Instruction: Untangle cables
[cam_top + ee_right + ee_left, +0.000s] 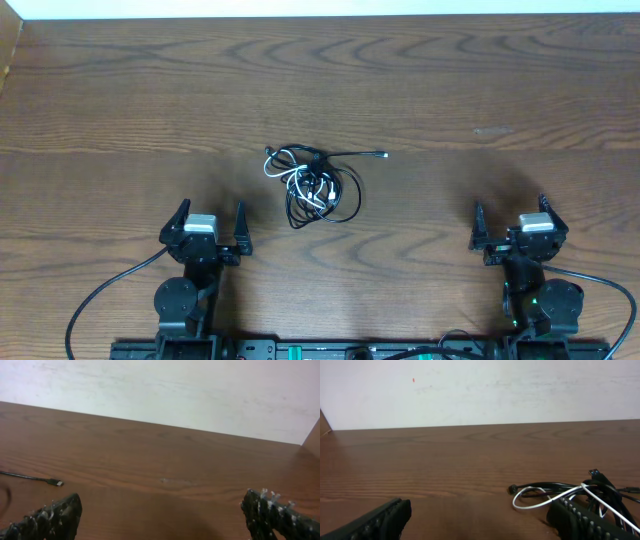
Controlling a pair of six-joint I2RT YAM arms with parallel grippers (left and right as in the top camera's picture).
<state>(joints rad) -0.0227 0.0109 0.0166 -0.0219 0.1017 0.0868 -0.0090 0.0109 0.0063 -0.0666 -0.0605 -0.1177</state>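
Left gripper [211, 207], right gripper [510, 205], both spread wide, empty; one tangle of cables [312, 185], one white.

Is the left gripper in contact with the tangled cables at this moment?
Apart. The overhead view shows the left gripper open, with a strip of bare table between its nearer finger and the cables.

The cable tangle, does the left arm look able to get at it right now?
Probably yes: the cable tangle lies ahead and right of the open left pincer, with only bare table between them.
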